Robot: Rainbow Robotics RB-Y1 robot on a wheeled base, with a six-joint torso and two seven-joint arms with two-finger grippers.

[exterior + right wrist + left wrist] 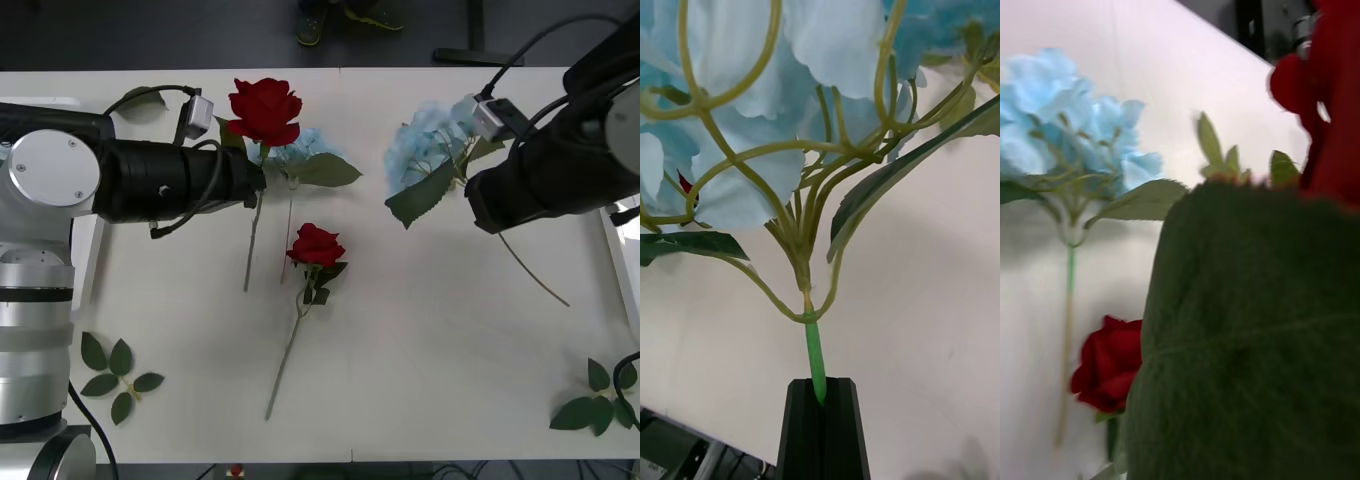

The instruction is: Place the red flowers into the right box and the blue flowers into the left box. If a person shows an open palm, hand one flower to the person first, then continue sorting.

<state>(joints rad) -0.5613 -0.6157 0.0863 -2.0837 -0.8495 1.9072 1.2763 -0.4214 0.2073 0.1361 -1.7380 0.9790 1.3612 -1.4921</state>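
Right gripper (822,420) clamps blue flower (816,360) stem.

- a big dark green leaf (1247,337) sits right against the camera, covering the fingers.
- past it, a red rose (1109,364) lies on the white table (1150,97).
- farther off lies a blue flower (1071,124), stem toward the gripper.
- red petals (1326,97) are close beside the leaf.

front: overhead, down on table (420,360) | wrists: close among blooms | shared: blue flower (425,145), lying rose (315,245)
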